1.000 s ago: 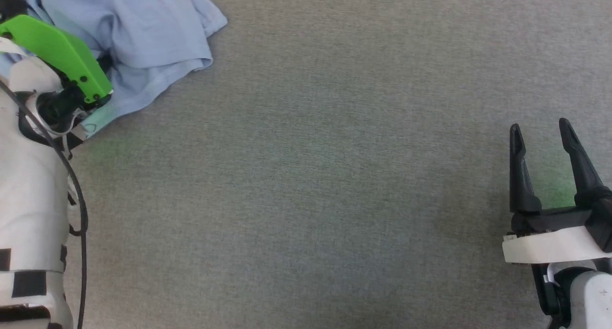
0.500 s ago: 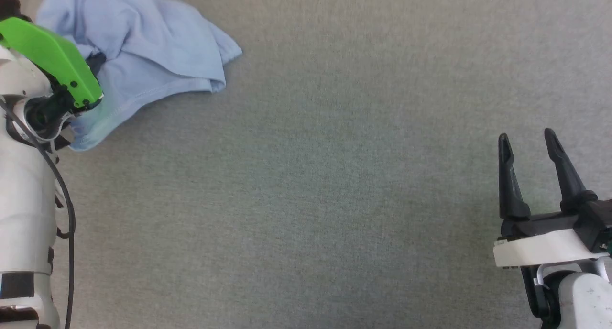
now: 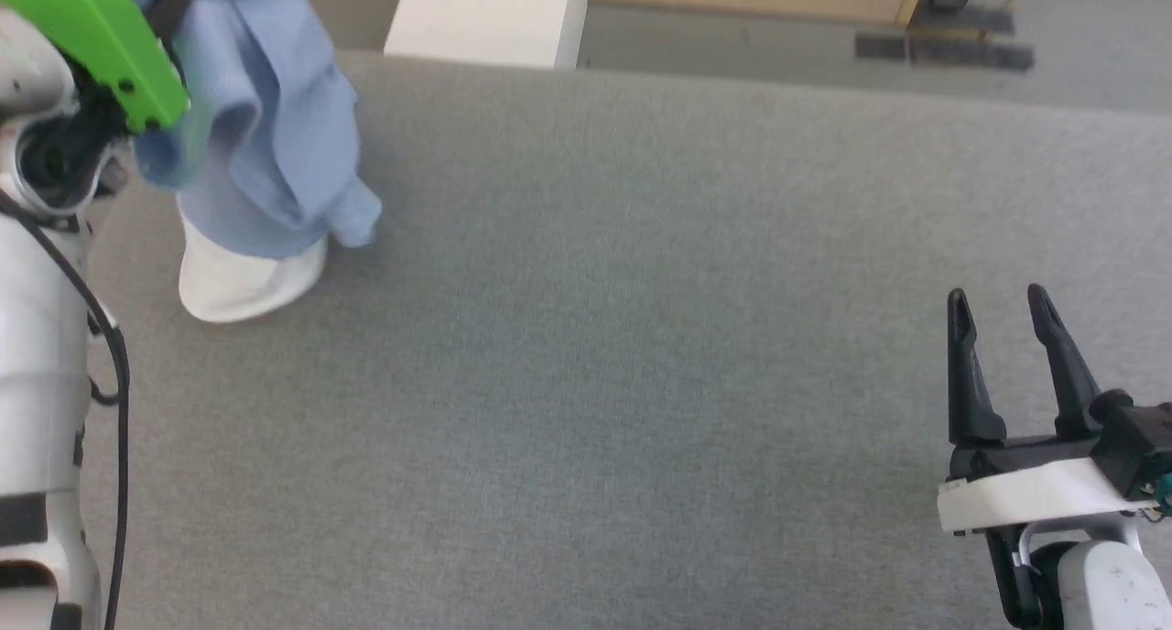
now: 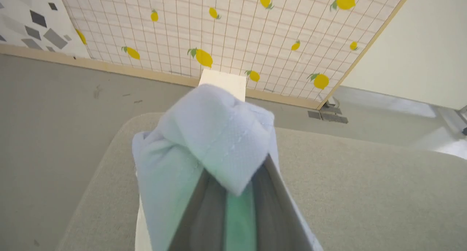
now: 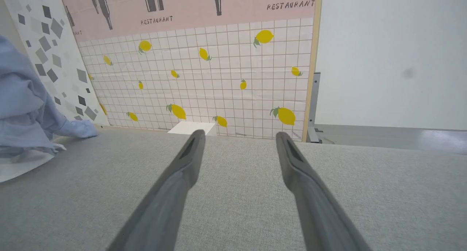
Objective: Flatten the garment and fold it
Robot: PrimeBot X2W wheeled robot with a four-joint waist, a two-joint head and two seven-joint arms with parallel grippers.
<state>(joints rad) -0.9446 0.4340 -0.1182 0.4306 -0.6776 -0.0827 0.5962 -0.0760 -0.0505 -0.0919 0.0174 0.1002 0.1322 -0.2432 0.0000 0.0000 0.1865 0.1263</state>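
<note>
Garment (image 3: 265,145) in left tool (image 4: 238,203); white block (image 3: 485,16) beyond.

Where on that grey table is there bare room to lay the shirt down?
The grey table is bare across its whole middle, between the hanging polo shirt at far left and the open right gripper at lower right. It is crowded at the far left, where the shirt's lower end rests.

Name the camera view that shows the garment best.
Head view: the garment hangs bunched, nearly all of it visible, white part lowest. The left wrist view shows a pinched wad up close; the right wrist view, a slice at its left edge.
</note>
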